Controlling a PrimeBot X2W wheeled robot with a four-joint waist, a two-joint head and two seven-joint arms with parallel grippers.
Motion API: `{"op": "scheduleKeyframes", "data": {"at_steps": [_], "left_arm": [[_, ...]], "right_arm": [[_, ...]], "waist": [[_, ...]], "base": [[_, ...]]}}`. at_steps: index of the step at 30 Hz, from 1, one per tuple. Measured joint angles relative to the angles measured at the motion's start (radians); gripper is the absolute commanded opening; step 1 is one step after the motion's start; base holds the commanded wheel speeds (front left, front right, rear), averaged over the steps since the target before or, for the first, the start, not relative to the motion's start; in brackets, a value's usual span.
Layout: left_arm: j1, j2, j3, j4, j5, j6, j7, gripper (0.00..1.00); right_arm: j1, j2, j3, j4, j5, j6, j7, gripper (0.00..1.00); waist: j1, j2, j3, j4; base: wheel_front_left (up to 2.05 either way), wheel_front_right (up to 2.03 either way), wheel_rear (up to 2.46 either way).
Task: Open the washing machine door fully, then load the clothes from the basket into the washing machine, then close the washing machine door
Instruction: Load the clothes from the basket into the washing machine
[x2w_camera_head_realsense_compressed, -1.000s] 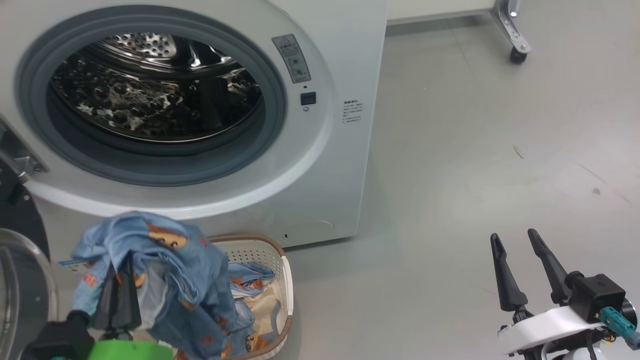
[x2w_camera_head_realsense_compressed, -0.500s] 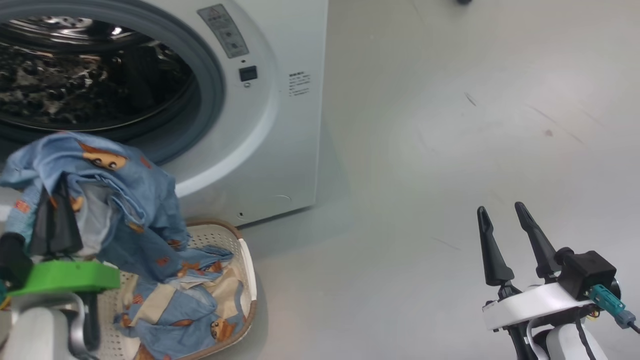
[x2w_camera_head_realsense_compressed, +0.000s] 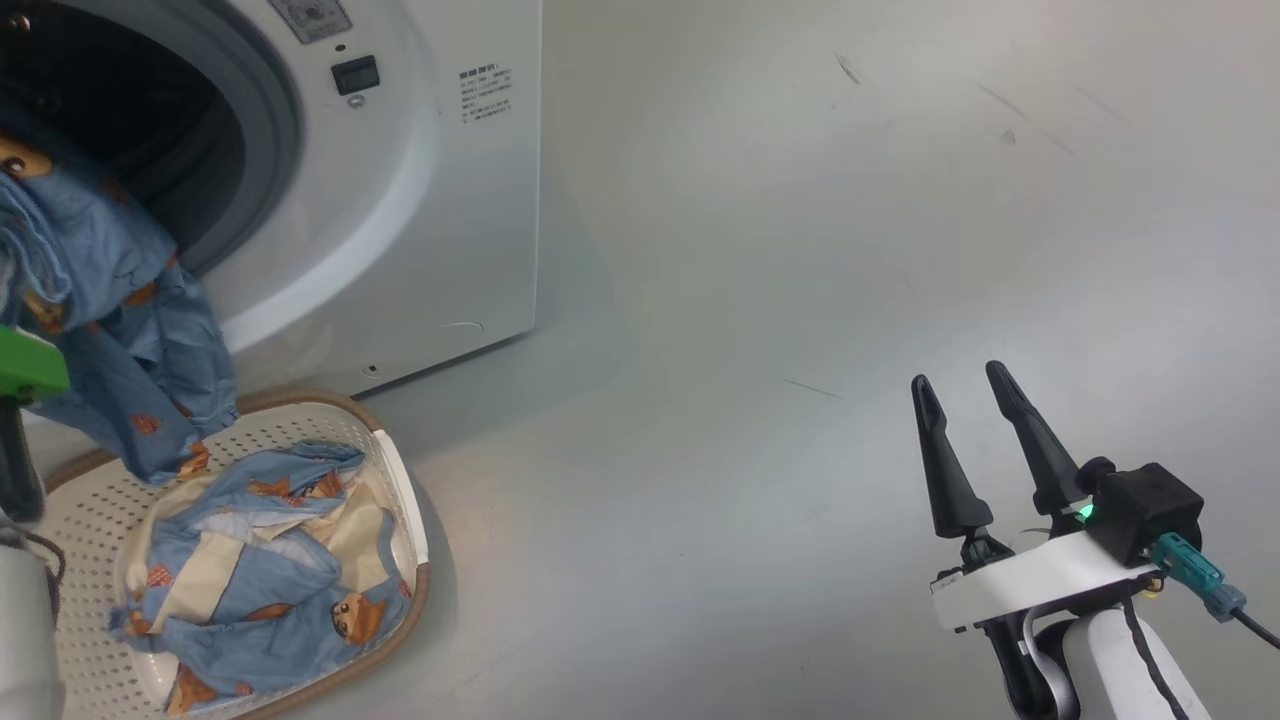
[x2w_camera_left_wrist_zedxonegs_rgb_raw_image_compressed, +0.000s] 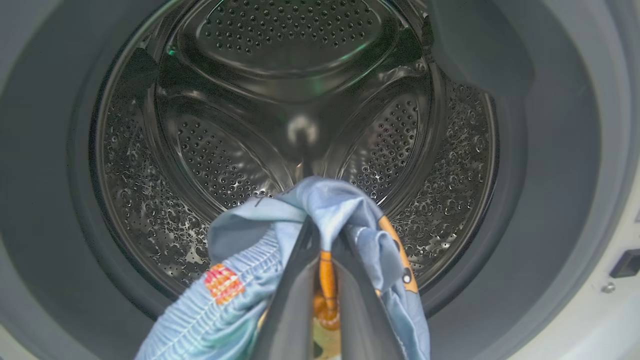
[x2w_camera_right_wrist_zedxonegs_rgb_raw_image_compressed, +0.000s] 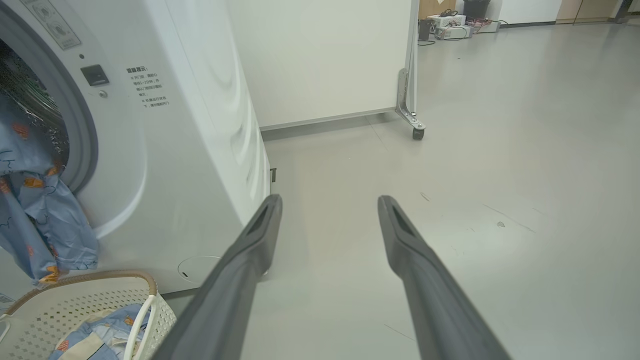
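Left claw (x2w_camera_left_wrist_zedxonegs_rgb_raw_image_compressed: 324, 242) was clamped on a piece of the clothes (x2w_camera_left_wrist_zedxonegs_rgb_raw_image_compressed: 330, 202), held at the washing machine (x2w_camera_head_realsense_compressed: 420, 200) drum (x2w_camera_left_wrist_zedxonegs_rgb_raw_image_compressed: 300, 75) mouth. The rest lay in the basket (x2w_camera_head_realsense_compressed: 405, 505) just below. Right claw (x2w_camera_head_realsense_compressed: 957, 380) stood apart above the floor (x2w_camera_head_realsense_compressed: 800, 250).

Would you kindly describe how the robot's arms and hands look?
The right hand has two long, dark, tapering fingers on a white bracket, with a black block showing a green light, a teal plug and a dark cable. The left hand has the same dark fingers; its bracket is bright green.
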Motion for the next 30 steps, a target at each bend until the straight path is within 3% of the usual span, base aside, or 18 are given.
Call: {"op": "scheduleKeyframes", "data": {"at_steps": [17, 30], "left_arm": [[-0.288, 0.081, -0.009, 0.171, 0.032, 0.005, 0.031, 0.00], [-0.427, 0.117, 0.002, 0.290, 0.056, 0.019, -0.020, 0.00]], "right_arm": [[-0.098, 0.007, 0.041, -0.015, 0.007, 0.000, 0.000, 1.00], [-0.120, 0.008, 0.072, -0.013, 0.007, 0.000, 0.000, 1.00]], "waist": [[0.0001, 0.0000, 0.213, -0.048], [0.0001, 0.0000, 0.281, -0.047]], "base": [[0.00, 0.00, 0.00], [0.00, 0.00, 0.00]]}}
